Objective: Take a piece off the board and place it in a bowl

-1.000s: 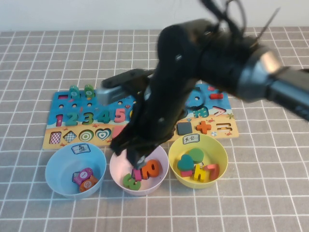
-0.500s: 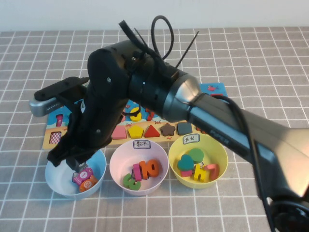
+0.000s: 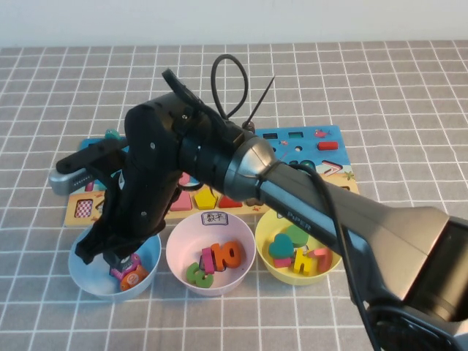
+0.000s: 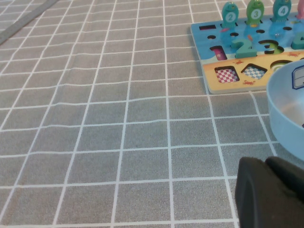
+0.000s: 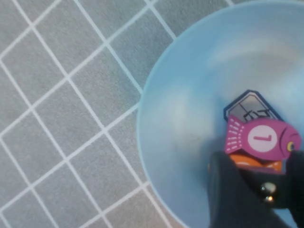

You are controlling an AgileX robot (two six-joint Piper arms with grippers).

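Note:
My right gripper [image 3: 117, 259] hangs low inside the light blue bowl [image 3: 151, 252] at the front left. It is shut on the piece [image 5: 262, 192], a dark token with a small metal stud, which is mostly shadowed between the fingers. In the right wrist view the bowl [image 5: 190, 118] fills the right part of the frame. A pink numbered token [image 5: 259, 137] and an orange one [image 5: 249, 164] lie on its floor just under the piece. The board [image 3: 322, 146] lies behind the bowls, half hidden by the arm. My left gripper [image 4: 266, 164] is shut and hangs above the cloth, beside the bowl [image 4: 285, 109] and near the board [image 4: 228, 80].
A pink bowl [image 3: 179, 248] with number pieces stands in the middle. To its right is a yellow bowl [image 3: 335, 232] with shape pieces. The right arm stretches across from the right, above both of them. Grey checked cloth covers the table.
The right arm has swung left from above the pink bowl to the light blue bowl and then lowered slightly into it. Its grip has not changed.

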